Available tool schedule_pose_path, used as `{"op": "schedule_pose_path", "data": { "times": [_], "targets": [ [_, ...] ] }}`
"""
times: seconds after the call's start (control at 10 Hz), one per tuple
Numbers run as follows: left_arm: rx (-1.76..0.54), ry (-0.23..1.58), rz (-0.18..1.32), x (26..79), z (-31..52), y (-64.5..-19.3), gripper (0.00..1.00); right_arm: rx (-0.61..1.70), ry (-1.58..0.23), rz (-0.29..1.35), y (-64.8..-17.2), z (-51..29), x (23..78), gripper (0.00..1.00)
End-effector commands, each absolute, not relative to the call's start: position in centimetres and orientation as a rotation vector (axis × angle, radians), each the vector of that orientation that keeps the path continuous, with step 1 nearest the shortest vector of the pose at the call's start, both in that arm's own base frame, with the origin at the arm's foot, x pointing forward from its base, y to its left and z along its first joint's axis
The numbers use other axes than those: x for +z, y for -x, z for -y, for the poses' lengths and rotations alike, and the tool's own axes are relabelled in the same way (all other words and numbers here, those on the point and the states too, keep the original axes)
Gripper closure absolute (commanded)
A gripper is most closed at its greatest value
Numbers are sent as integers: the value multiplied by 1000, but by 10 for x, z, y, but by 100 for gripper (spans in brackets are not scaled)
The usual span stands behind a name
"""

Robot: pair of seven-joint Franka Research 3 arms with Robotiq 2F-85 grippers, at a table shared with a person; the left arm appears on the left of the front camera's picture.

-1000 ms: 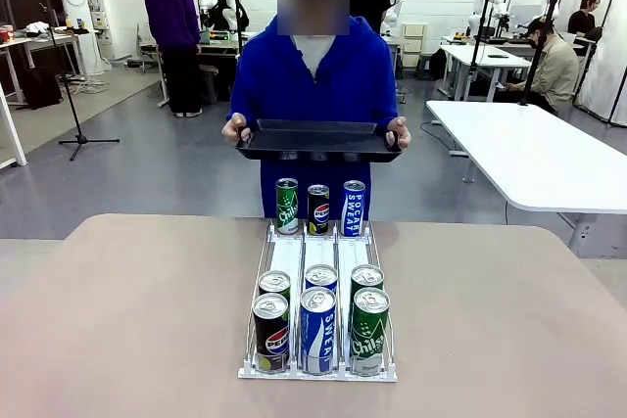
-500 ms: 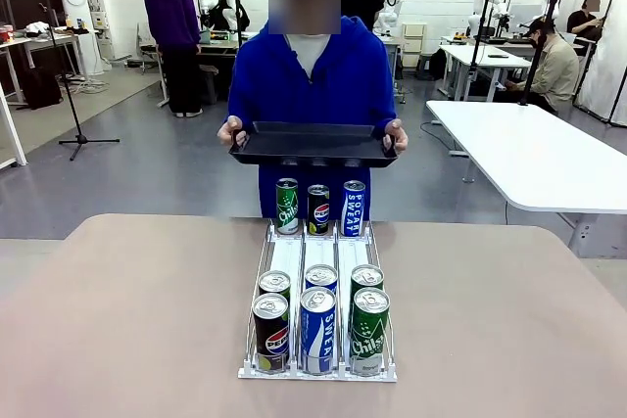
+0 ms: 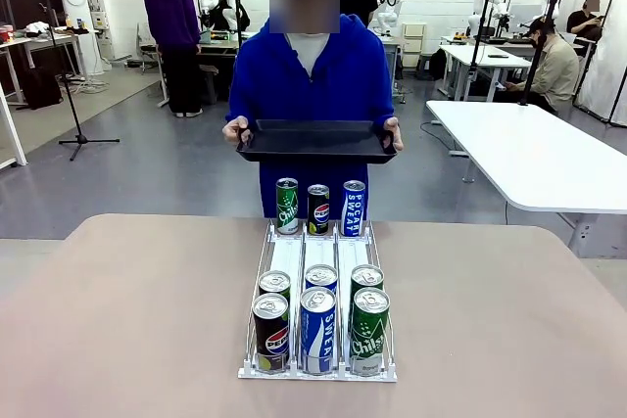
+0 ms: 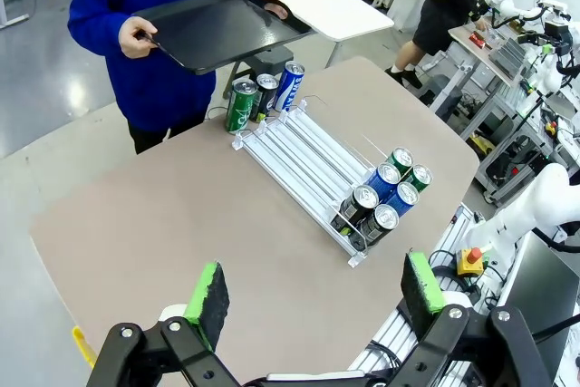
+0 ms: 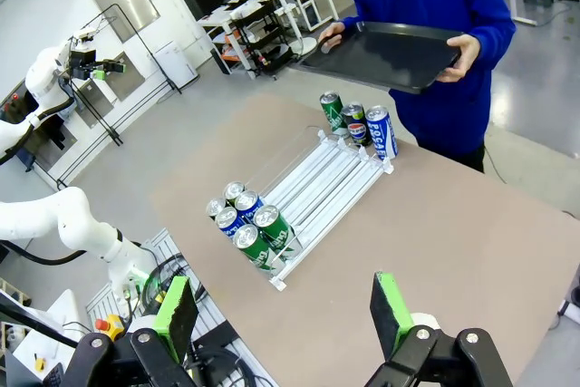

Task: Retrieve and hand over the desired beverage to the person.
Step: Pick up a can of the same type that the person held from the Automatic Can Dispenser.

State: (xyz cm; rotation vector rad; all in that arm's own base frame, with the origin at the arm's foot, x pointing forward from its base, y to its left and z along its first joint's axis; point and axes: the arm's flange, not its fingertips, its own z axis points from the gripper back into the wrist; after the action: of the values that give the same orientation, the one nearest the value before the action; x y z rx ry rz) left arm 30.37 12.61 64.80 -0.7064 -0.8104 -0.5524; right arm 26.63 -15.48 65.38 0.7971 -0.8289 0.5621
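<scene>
a white three-lane rack [image 3: 294, 254] lies in the middle of the tan desk [image 3: 127, 310], its lanes running from the robot's side toward the person [image 3: 313, 75]. at the rack's far end three cans stand upright, one per lane: a far green can [image 3: 287, 206] in the left lane, a far pepsi can [image 3: 318, 209] in the middle lane and a pocari sweat can [image 3: 354, 208] in the right lane. at the rack's near end six cans stand packed two deep. the front ones are a front pepsi can [image 3: 270, 332], a front blue can [image 3: 317, 330] and a front green can [image 3: 369, 331], left to right. a second row [image 3: 320, 277] touches them from behind. white lane floor shows between the two groups. nothing marks one drink as the wanted one.

the person, in a royal-blue hoodie, stands just beyond the rack's far end, off the desk. they hold a black tray [image 3: 315, 141] level, above and behind the far cans and apart from them. one hand [image 3: 235, 129] grips the tray's left end and the other hand [image 3: 393, 132] its right end.

the left tool [image 4: 314, 287] hangs over the desk edge, left of the rack and well apart from it, released, its green pads spread wide with nothing between. the right tool [image 5: 284, 304] hangs to the rack's right, also well apart, released and holding nothing.
</scene>
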Motion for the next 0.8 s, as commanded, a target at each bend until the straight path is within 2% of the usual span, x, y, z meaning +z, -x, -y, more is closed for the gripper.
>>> {"op": "schedule_pose_path", "data": {
  "times": [0.0,0.7],
  "targets": [
    [-571,715,831,649,-127,-304,0,574,-814,851,-269,154,656,0],
    [-571,715,831,649,-127,-304,0,574,-814,851,-269,154,656,0]
  ]
}}
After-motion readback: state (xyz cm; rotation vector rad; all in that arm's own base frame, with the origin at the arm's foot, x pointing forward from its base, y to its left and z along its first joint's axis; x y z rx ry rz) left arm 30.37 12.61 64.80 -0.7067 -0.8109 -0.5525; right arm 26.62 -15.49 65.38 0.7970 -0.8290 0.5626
